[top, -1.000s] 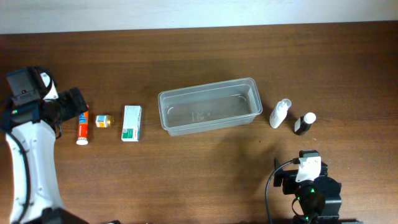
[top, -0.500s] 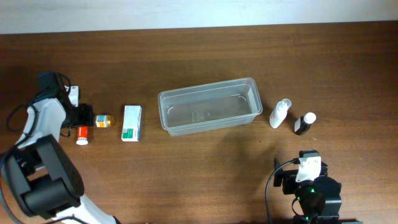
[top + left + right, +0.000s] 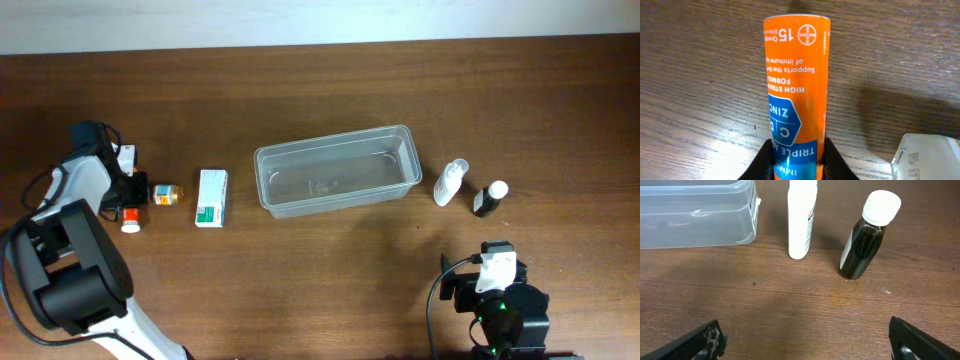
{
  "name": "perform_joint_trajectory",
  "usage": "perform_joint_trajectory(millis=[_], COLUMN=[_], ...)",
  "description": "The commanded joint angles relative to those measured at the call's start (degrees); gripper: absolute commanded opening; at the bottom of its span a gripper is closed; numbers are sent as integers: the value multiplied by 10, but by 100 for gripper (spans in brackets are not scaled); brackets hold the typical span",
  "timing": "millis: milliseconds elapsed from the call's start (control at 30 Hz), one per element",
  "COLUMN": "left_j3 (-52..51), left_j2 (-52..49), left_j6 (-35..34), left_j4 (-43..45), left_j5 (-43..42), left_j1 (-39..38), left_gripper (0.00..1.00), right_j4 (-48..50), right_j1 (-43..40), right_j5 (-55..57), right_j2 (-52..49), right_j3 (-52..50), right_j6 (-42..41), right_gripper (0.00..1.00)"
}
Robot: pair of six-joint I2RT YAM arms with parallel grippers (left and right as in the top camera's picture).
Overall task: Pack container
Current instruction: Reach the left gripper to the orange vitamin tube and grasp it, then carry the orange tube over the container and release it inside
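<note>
So the container point(image 3: 338, 171) sits empty around the middle of the table point(image 3: 330, 290), long side running left to right (clear plastic, you can see the wood through it). Way off to the left, the left gripper point(image 3: 130, 196) is down on the orange tube point(image 3: 797, 85), which lies flat on the wood. From the wrist cam the two black fingers point(image 3: 759, 162) hug either side of it, so I'd call that a grip on the tube. Just right of the tube is a small amber jar point(image 3: 167, 194), then a white-and-green carton point(image 3: 211, 197) between the jar and the container, not touching either. On the other side, a white bottle point(image 3: 451, 182) stands just beside the container's right end, and a dark bottle point(image 3: 489, 198) with a white cap is next to that, a small gap between them. The right gripper point(image 3: 810, 345) is parked near the front edge, well apart from both bottles, fingers spread wide and holding nothing.
</note>
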State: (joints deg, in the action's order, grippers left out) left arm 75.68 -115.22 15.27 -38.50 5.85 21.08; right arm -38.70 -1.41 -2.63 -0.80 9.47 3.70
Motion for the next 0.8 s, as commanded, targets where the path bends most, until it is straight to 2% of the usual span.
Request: perform_joint_trajectory(millis=[0,100,233,333,400,567,667,767], left_j3=[26,61,148,199,205,205,198,197], left_j2=[-2,23,92,154,191,240,221,174], left_j6=[0,-9,-31,-32,-27,97,190,229], left_j4=[-19,-55,-132,-170,-168,-155,-129,-94], left_j5=[-5,-19,-138,-223,-241,-240,-213,-155], left_j1=[3,3,-15,-65,-110,-272,-397,-471], left_gripper=[5,2,2,2,1,1,1,1], right_j4=[1,1,1,1,1,1,1,1], right_j1=[-2,-2,-2,-2,-2,-2,-2,-2], right_j5=[-3,-3,-3,-3,-3,-3,-3,-3], right_j2=[4,4,4,4,4,4,4,4], right_j3=[-3,-3,-3,-3,-3,-3,-3,-3], right_j6=[3,3,3,3,3,3,3,3], right_gripper=[98,98,98,98,98,98,98,98])
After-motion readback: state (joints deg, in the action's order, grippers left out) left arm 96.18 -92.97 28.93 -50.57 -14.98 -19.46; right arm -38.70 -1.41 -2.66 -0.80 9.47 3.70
